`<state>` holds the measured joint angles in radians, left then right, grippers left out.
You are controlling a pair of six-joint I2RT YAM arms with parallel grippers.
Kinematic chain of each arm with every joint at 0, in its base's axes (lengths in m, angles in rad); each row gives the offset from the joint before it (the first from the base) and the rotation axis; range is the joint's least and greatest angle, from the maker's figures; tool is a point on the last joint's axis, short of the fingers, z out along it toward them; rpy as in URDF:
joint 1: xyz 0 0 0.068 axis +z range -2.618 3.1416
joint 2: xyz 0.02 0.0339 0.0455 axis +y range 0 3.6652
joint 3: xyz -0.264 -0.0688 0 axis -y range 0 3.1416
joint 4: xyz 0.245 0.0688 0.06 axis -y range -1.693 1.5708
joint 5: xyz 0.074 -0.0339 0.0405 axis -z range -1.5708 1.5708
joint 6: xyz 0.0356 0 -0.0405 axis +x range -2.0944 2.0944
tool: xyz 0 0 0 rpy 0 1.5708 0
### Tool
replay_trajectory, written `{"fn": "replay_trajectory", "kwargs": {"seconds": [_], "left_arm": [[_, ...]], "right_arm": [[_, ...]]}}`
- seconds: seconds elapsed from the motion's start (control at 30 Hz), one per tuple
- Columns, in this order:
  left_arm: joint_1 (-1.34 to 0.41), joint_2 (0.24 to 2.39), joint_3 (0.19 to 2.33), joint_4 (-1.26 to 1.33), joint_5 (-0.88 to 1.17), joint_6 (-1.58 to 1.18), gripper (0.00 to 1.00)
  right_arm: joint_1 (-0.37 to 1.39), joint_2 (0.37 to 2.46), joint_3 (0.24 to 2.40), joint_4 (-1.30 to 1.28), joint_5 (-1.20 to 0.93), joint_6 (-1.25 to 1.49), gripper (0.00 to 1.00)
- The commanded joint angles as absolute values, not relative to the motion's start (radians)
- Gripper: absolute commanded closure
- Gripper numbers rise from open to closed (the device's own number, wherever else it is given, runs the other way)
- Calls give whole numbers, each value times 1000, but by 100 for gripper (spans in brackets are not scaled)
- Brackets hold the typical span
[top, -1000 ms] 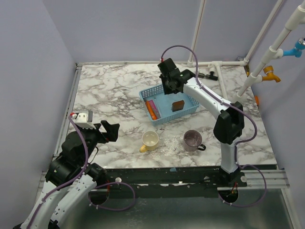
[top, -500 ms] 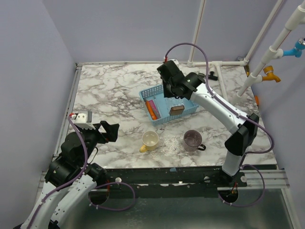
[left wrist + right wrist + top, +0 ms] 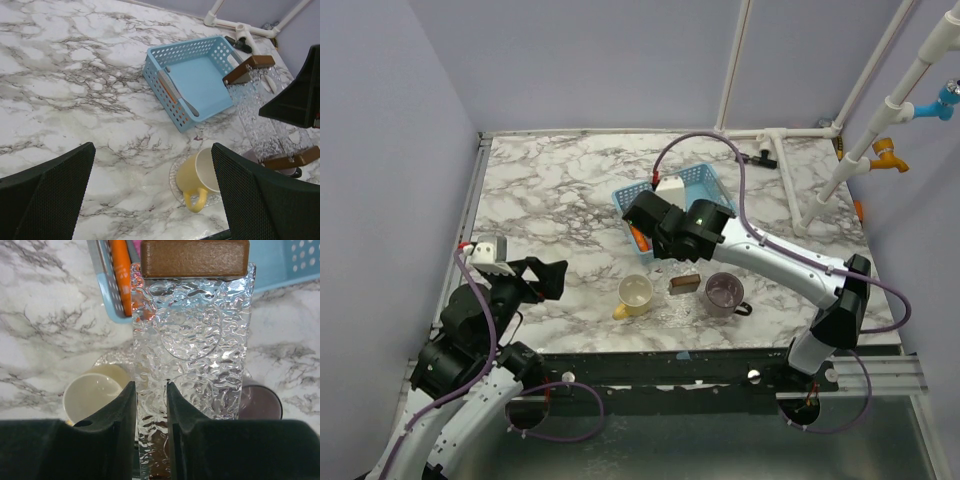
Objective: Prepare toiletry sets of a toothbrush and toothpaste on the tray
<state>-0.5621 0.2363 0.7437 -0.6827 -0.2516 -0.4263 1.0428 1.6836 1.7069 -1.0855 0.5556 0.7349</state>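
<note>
Now, clear tray (image 3: pixel 192 340) in the right end effector (image 3: pixel 150 390)

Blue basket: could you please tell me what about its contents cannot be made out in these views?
- Right wrist: the glass tray in the right gripper covers most of the blue basket; the top edge cuts off the orange item.
- Top external: the right arm covers much of the basket.
- Left wrist: the basket's near side wall hides most of the orange item.
</note>
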Motion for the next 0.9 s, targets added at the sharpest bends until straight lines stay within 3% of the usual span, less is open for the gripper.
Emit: {"fn": "replay_trajectory", "kwargs": {"seconds": [0.0,0.43,0.87], "left_arm": [[-557,219,738,-680,-231,-431,1],[-557,207,738,-679,-218,-434,1],[-557,209,736,-676,-211,-433,1]], "right_arm": [[1112,1627,1657,-1158,650,900,99],[1268,1614,1486,-1195,688,1176,99],[1261,1623,1343,-1004,664,1155,99]]}}
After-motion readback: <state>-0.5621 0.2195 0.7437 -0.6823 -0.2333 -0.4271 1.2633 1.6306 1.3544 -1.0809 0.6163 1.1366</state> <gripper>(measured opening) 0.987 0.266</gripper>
